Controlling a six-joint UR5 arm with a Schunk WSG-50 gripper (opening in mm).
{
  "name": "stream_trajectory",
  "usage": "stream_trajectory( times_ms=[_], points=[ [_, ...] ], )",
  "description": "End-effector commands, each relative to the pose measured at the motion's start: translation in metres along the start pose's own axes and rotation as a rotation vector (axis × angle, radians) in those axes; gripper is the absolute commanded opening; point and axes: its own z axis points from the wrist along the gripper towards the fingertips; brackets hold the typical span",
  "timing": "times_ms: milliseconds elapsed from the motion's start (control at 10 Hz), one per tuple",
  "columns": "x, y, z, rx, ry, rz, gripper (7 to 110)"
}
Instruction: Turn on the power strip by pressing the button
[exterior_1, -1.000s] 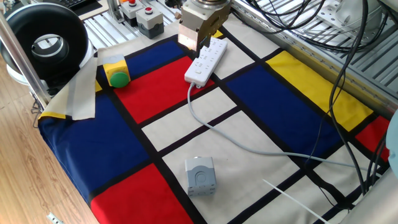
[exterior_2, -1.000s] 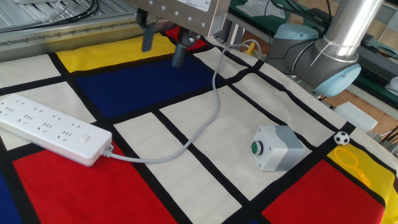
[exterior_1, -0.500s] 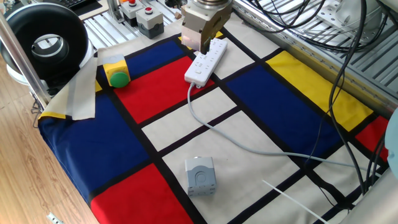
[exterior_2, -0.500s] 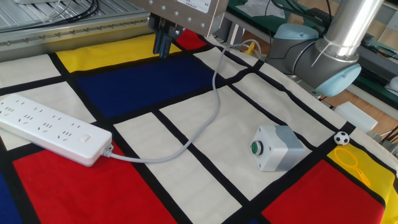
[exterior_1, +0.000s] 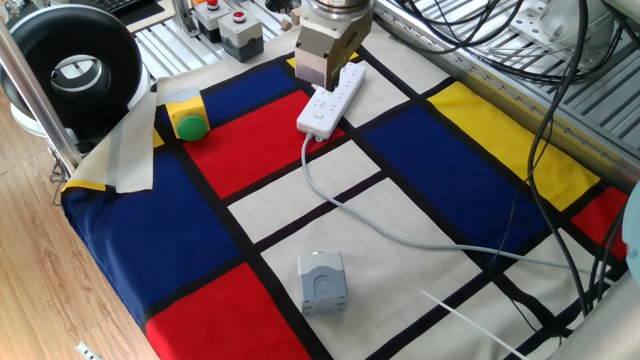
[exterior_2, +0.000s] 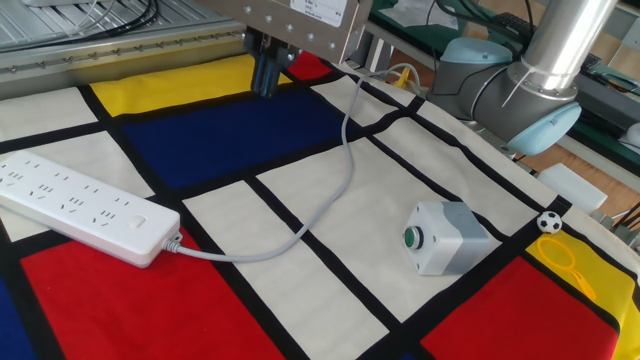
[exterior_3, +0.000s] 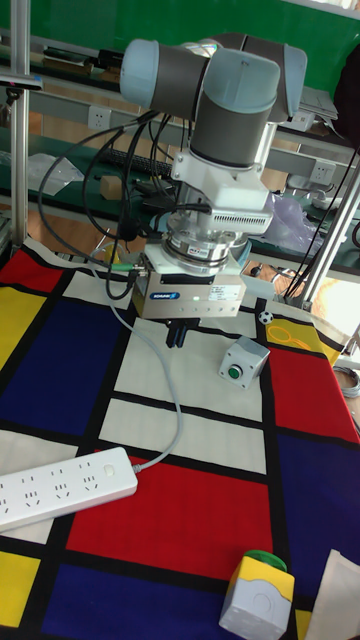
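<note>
End effector (exterior_2: 265, 75), fingers together and empty, hovers well clear of the power strip (exterior_2: 85, 210); button (exterior_2: 140, 221) seems unpressed.

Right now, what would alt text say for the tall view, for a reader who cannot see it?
A grey robot arm hangs its gripper above a red, blue, yellow and white checked cloth. A white power strip lies at lower left, its cord trailing back under the arm. A grey box with a green button sits to the right.

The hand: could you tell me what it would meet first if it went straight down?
Probably the colourful cloth; the power strip lies well aside of it, though depth is unclear.
</note>
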Motion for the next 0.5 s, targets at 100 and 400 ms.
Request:
stream_trajectory(
  times_ms=[100,400],
  points=[
    [0.0,0.006,0.002,-0.015,-0.004,-0.001,7],
    [0.01,-0.001,0.002,0.022,0.037,0.019,7]
  ],
)
